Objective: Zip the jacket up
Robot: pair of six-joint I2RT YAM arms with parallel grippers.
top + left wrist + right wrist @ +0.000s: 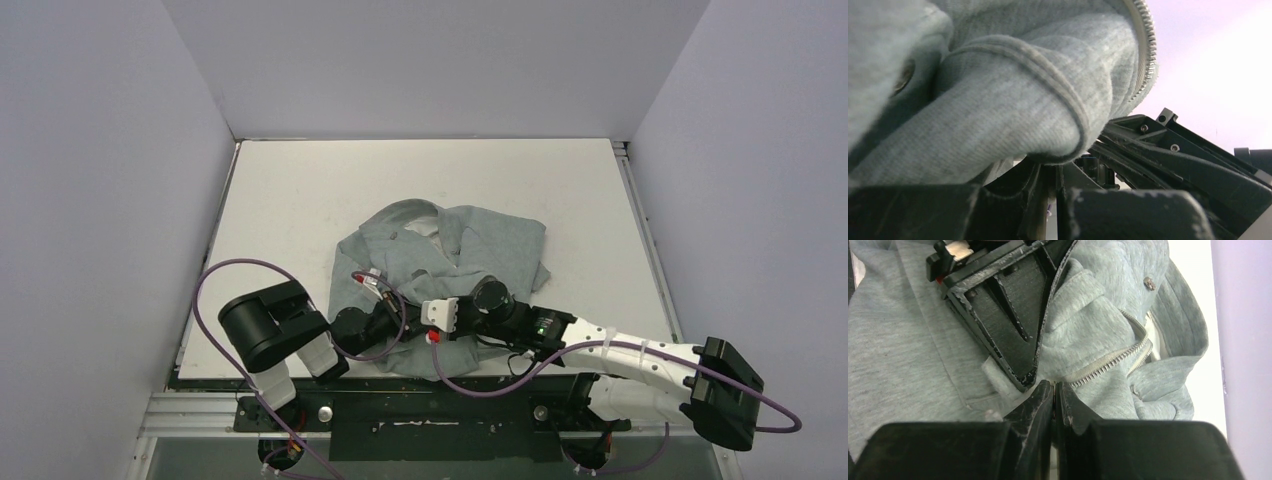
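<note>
1. Light heather-grey sweatshirt-fabric jacket (480, 245) crumpled mid-way across white counter (300, 190), hem on the near side by both arms.
2. Pale toothed zipper (1108, 362) with long axis running toward the far side, its near end touching the right fingers (1035, 402).
3. Right fingers pressed together; cannot tell whether a slider sits between them.
4. Left fingers (1015, 352) coming in from the left, tip to tip with the right, seemingly clamped on the jacket's front edge.

A white table (300, 190) is filling the base of an enclosure. Three plain, pale grey panels are standing around it: a back wall (430, 60), a left wall (90, 200) and a right wall (760, 170). A metal rail (200, 410) is running along the near edge. Even, soft light is falling across all surfaces.
</note>
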